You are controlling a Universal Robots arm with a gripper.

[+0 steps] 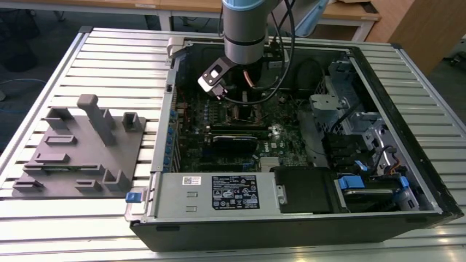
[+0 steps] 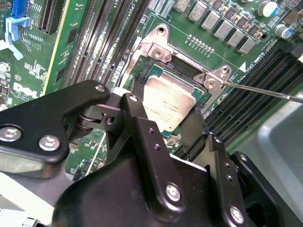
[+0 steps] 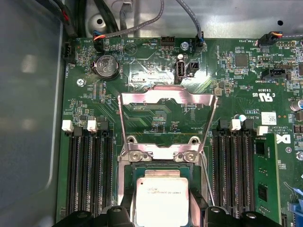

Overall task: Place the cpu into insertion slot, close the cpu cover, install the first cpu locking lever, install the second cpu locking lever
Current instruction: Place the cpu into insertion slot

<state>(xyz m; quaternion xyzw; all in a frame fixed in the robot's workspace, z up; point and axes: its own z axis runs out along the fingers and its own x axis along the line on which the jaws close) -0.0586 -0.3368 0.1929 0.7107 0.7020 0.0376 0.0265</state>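
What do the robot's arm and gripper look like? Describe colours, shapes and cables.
The arm is a silvery-grey cylinder with a pale blue band on top and black cables hanging beside it. A small black-and-white block sits at its wrist. The gripper is matte black, built of angular linked plates fastened with silver screws.

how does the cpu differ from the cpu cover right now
The cpu is a solid pale square plate; the cpu cover is an open frame with green board showing through its window. The cpu lies flat at the insertion slot; the cpu cover is swung open away from it. Both are square, metallic and socket-sized.
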